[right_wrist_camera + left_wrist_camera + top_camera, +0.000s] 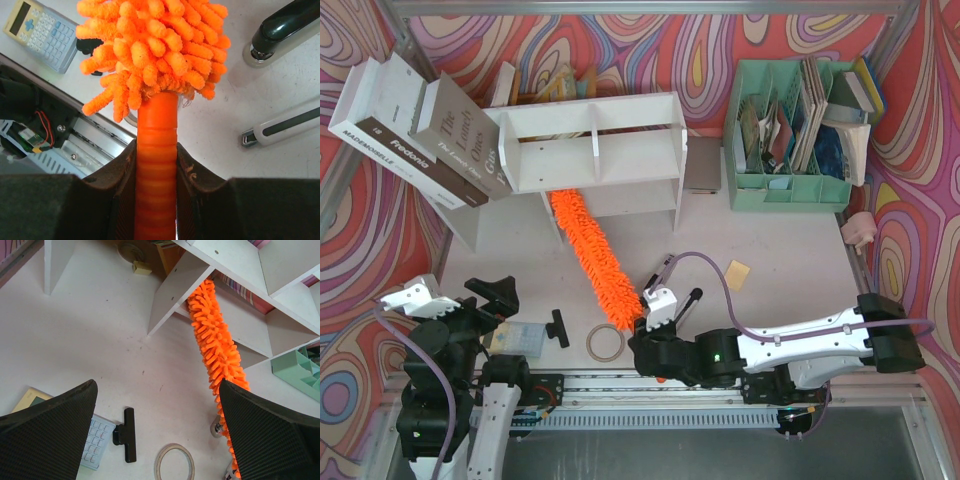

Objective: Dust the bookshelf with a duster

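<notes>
1. from above, the right claw [655, 318] is gripping the thin handle end of the orange duster [595, 255]. the fluffy head is stretching away from this claw, up and to the left, and its far tip is lying under the lower tier of the white bookshelf [595, 150]. a roll of tape [605, 342] is lying just left of the claw, and a black t-shaped tool [558, 327] is sitting further left. the left claw [490, 300] is hovering well apart from the duster, with a calculator [515, 338] just beside it.
2. in the left wrist view, the left claw's two black fingers [50, 435] are standing wide apart and holding nothing. the duster is running ahead and to the right of this claw, with its tip tucked under a shelf board beside a divider. the tool and the tape are lying near the gap between the fingers.
3. in the right wrist view, the right claw's fingers [120, 185] are pressing on both sides of the ribbed orange handle. the fluffy head is sitting just ahead of them. the calculator is lying ahead to the left and a black stapler [282, 27] ahead to the right.
</notes>
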`<state>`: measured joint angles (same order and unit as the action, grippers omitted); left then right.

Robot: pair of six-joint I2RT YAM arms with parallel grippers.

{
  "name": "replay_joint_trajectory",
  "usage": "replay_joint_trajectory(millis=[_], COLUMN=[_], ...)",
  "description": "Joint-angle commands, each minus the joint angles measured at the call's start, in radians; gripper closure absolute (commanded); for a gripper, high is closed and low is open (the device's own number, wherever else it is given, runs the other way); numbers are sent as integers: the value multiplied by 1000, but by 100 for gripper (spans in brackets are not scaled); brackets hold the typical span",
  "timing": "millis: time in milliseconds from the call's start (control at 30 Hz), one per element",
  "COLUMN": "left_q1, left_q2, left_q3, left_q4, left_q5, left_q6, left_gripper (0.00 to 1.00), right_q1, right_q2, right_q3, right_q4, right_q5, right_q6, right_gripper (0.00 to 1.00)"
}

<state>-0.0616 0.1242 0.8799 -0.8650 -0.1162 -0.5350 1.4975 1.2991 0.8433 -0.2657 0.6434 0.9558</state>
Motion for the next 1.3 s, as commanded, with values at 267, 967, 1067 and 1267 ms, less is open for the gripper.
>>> replay_joint_trajectory(millis=[267, 967, 1067, 1267], left_q1=[8, 8, 8, 8], left_q2=[-9, -8, -8, -13], left_q3=[-7, -6, -6, -7], left_q4=[21, 19, 19, 18], left_q5=[3, -1, -3, -8], left_q6=[-3, -3, -3, -6], left_gripper=[2, 2, 2, 2], right_q1=[6, 65, 93, 156], right_q2=[-190, -411, -423, -423], right_q3=[-82, -46, -15, 74], right_q4=[-24, -377, -418, -516], right_q5=[-26, -63, -45, 30], right_q6=[-124, -165, -163, -149], right_gripper=[100, 100, 100, 100])
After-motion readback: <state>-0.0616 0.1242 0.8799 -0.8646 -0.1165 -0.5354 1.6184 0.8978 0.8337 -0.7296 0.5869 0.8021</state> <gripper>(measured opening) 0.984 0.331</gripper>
